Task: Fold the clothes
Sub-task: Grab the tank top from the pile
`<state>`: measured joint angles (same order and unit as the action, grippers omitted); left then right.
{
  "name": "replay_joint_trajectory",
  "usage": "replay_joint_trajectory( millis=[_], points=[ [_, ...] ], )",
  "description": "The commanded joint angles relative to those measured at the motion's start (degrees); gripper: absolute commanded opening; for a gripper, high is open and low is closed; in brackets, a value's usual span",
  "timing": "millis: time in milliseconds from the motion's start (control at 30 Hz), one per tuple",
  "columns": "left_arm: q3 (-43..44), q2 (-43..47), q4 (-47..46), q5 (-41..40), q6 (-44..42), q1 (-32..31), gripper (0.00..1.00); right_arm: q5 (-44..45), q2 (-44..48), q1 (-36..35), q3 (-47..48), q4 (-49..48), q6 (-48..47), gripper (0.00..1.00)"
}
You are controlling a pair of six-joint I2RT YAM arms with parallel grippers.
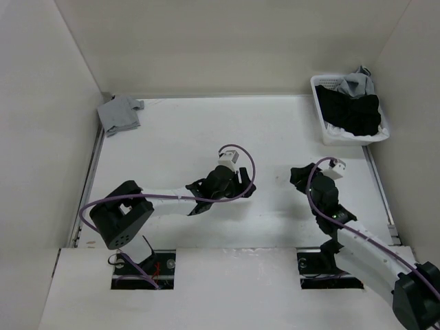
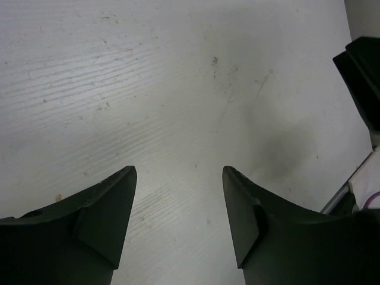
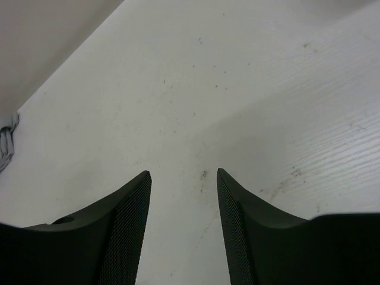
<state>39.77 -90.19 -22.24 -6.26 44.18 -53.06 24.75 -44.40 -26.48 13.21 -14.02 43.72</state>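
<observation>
The clothes (image 1: 354, 113), a black fabric heap, lie bundled in the white basket (image 1: 324, 130) at the back right, with a grey and white piece on top. Neither gripper is near them. My left gripper (image 1: 246, 187) (image 2: 179, 169) hovers low over the bare white table (image 1: 275, 130) near its middle, jaws wide apart with nothing between them. My right gripper (image 1: 298, 176) (image 3: 183, 172) stands just to its right, also open and empty, pointing toward the back left. In the left wrist view, part of the right gripper's black body (image 2: 363, 77) shows at the right edge.
A folded grey garment (image 1: 119, 114) (image 3: 6, 145) lies in the back left corner. White walls close off the table at the back and both sides. Purple cables run along both arms.
</observation>
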Motion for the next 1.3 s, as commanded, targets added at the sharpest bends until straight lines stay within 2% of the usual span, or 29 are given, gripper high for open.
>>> replay_joint_trajectory(
  millis=[0,33,100,133,167,200,300,367,433,467,500,600,800,933,1033,1133,1233,1267],
  points=[
    [-0.04,1.68,-4.48,3.89,-1.56,-0.6,0.59,3.99,-0.95,4.28,7.0,2.68,-1.88,0.52],
    [-0.39,2.12,-4.65,4.06,-1.73,-0.68,0.59,3.99,-2.34,6.9,9.7,3.21,-3.19,0.45],
    [-1.35,2.74,-5.7,4.15,-2.87,-1.04,0.59,4.08,-4.02,8.94,12.18,3.56,-3.82,0.38],
    [-2.14,3.44,-6.75,3.8,-3.57,-1.47,0.59,4.42,-6.64,11.99,15.58,3.65,-4.69,0.2],
    [-2.85,3.79,-7.72,3.54,-4.1,-1.74,0.58,4.6,-9.01,14.46,18.23,3.91,-5.05,0.09],
    [-3.64,4.23,-8.95,3.19,-4.8,-2.0,0.56,4.95,-11.38,16.31,20.69,4.09,-5.05,0.04],
    [-4.87,4.94,-11.07,3.19,-5.6,-2.18,0.44,5.82,-20.68,21.85,31.38,5.84,-6.1,0.0],
    [-4.96,4.85,-11.25,3.19,-6.12,-1.92,0.41,7.58,-28.41,25.8,38.34,6.11,-7.77,0.0],
    [-5.14,4.94,-11.25,3.19,-6.39,-1.57,0.41,7.94,-33.53,28.36,43.01,6.72,-8.39,0.04],
    [-5.31,5.11,-11.25,3.19,-6.56,-1.3,0.42,8.55,-37.65,30.63,46.78,7.25,-8.83,0.13],
    [-5.58,4.94,-11.59,3.1,-6.74,-0.69,0.44,9.08,-43.69,34.14,52.04,8.21,-9.44,0.28],
    [-5.67,3.89,-12.21,3.62,-6.74,0.37,0.45,7.95,-51.62,38.46,59.96,10.58,-10.84,0.43],
    [-5.76,2.74,-12.74,3.89,-7.27,2.3,0.47,-1.79,-70.69,44.8,81.48,18.67,-14.01,0.55],
    [-5.58,2.13,-13.62,4.15,-7.62,2.21,0.47,-9.18,-77.83,45.86,90.39,17.89,-14.11,0.59],
    [-5.23,1.69,-13.79,4.42,-7.71,2.3,0.47,-10.78,-81.36,46.12,94.8,18.5,-13.05,0.59],
    [-4.88,0.81,-13.88,4.76,-7.54,2.65,0.47,-12.01,-85.14,46.39,98.67,20.17,-10.77,0.5],
    [-4.7,0.19,-14.15,5.21,-7.18,3.18,0.47,-12.8,-86.12,46.48,98.59,20.26,-7.7,0.1],
    [-4.7,0.11,-14.15,5.21,-7.09,3.27,0.47,-12.8,-85.51,46.48,97.89,19.91,-7.17,0.04]
  ],
)
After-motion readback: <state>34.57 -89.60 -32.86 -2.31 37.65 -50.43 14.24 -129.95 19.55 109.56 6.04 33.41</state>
